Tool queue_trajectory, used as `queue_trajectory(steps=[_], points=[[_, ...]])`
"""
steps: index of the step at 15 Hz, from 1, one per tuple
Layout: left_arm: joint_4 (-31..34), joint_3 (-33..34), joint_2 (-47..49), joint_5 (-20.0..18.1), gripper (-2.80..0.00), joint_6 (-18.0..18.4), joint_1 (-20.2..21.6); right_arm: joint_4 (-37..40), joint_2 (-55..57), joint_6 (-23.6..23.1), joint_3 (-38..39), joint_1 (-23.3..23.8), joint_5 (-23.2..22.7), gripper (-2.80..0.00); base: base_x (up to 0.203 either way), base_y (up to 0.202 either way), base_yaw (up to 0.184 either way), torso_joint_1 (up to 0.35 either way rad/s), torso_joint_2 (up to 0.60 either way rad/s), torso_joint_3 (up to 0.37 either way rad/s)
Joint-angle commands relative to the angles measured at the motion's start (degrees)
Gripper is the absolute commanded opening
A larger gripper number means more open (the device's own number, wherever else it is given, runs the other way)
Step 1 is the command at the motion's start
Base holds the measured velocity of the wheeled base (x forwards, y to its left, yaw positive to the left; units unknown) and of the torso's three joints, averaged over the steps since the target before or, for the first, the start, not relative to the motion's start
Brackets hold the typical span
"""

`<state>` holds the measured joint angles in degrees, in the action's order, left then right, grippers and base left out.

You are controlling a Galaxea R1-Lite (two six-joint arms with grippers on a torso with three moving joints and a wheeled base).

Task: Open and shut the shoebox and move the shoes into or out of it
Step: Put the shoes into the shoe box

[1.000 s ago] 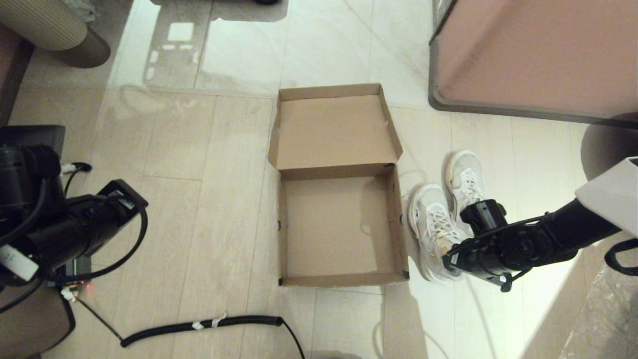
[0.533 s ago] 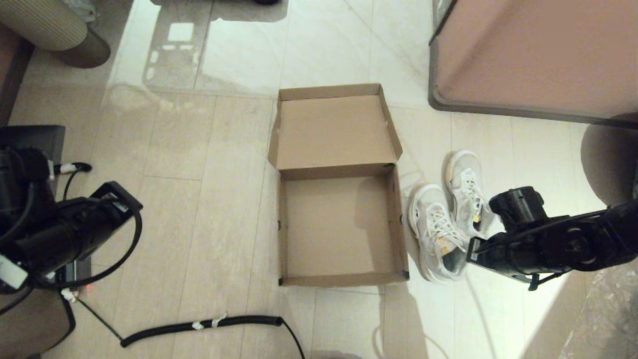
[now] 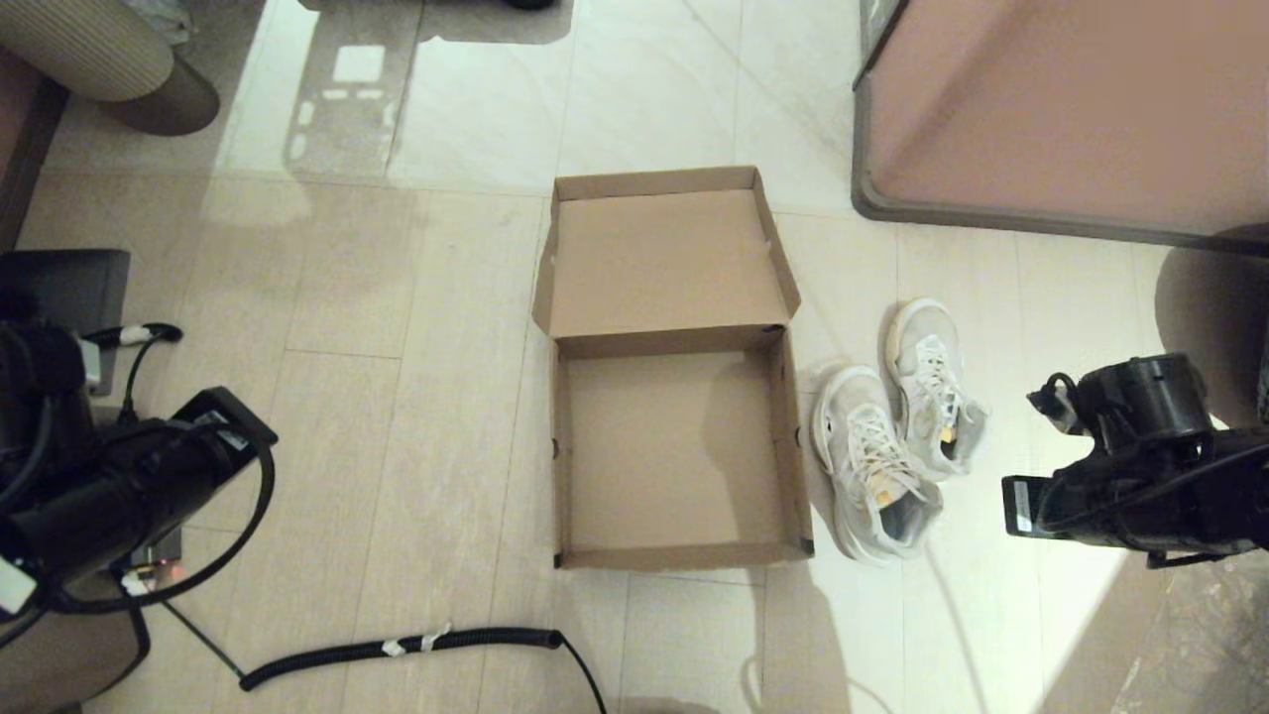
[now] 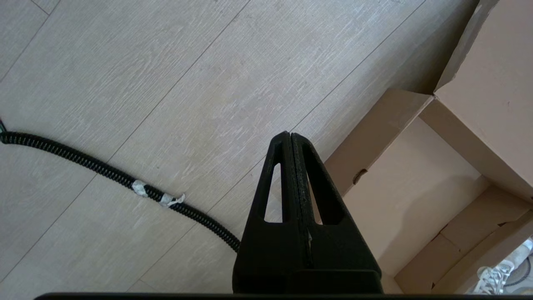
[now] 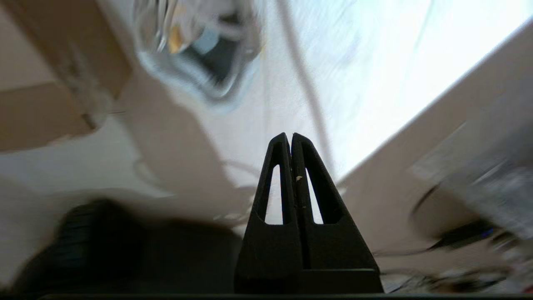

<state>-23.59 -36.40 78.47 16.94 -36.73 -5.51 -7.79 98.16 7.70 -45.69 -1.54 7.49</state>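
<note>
Right hand [image 5: 291, 139] pressed together, holding nothing, over the floor [image 3: 397, 297] to the right of the shoes [image 3: 897, 436], apart from them. Left hand [image 4: 290, 137] also pressed together, empty, parked high at the robot's left, off the shoebox [image 3: 674, 456]. Shoebox open on the floor, lid folded back, inside bare. Shoes side by side just right of its right wall. Black corrugated cable [image 3: 397, 650] lies nearer the robot.

The head camera looks steeply down from well above at the pale tiled floor [image 3: 397, 416]. The left wrist camera sits close behind the closed left gripper [image 4: 291, 135], aimed down at the floor; past its tip lies the open brown cardboard shoebox [image 4: 416, 196], shared with the head view. The right wrist camera, behind the closed right gripper [image 5: 291, 135], faces a white mesh sneaker [image 5: 200, 50] ahead, also seen from the head.
</note>
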Motion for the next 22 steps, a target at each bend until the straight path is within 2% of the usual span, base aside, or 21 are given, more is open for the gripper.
queue_trajectory(steps=[1,6,11,16,22], points=[[-0.14,0.26,-0.34,0.11,-2.80,-0.18,0.04,-1.75,3.69,-3.19,-2.23,1.43,-0.25,-2.80,0.000,0.000,0.000,0.000,0.00,0.000],[-0.14,0.42,0.10,0.19,-2.80,-0.10,0.06,-14.75,18.79,-7.63,-8.69,1.89,-0.97,-2.80,0.000,0.000,0.000,0.000,0.00,0.000],[-0.14,0.45,0.54,0.19,-2.80,-0.10,0.06,-19.91,29.73,-7.34,-22.28,5.68,-0.74,-2.80,0.000,0.000,0.000,0.000,0.00,0.000],[-0.23,0.01,1.95,0.11,-2.80,0.51,0.06,-20.03,30.43,-7.56,-20.13,7.25,-0.79,-2.80,0.000,0.000,0.000,0.000,0.00,0.000],[-0.23,0.01,1.51,0.11,-2.80,0.52,0.06,-20.55,28.37,-7.77,-8.69,7.26,-0.95,-2.80,0.000,0.000,0.000,0.000,0.00,0.000]])
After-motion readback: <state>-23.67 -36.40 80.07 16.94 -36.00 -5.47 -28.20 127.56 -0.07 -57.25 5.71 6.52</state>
